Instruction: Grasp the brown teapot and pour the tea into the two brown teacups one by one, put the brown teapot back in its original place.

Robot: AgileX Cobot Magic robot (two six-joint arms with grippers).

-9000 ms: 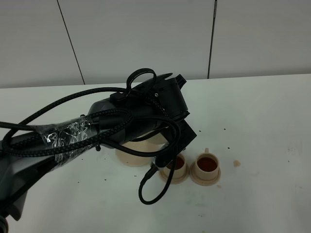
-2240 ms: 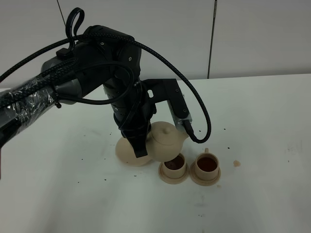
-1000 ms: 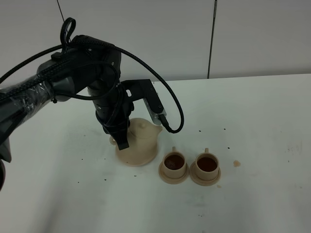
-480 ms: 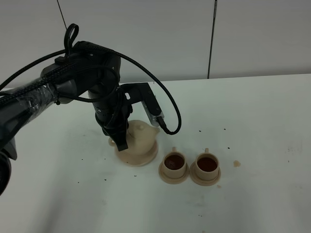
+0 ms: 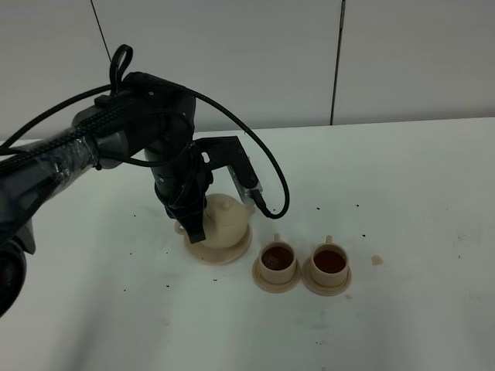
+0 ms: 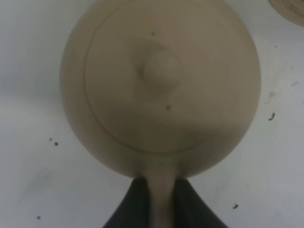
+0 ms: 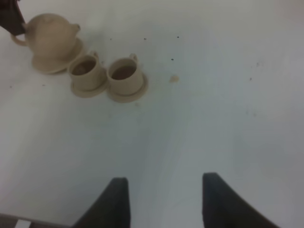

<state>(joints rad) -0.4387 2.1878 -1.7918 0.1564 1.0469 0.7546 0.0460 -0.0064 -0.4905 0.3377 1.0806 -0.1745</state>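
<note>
Over its wide saucer, teapot being lowered, both cups filled.

From the high camera, you are seeing the brown teapot (image 5: 223, 220) held just above the original place (image 5: 219, 252), left gripper (image 5: 191, 228) clenched on its handle, two brown teacups (image 5: 303, 266) just beside on the table (image 5: 418, 193). Through the left wrist, jaws are pinching the thin loop; it is likely rigid, smooth, breakable clay, so you are best gripping only there. Through the right wrist, the right gripper (image 7: 164, 202) is hanging released, well apart.
</note>
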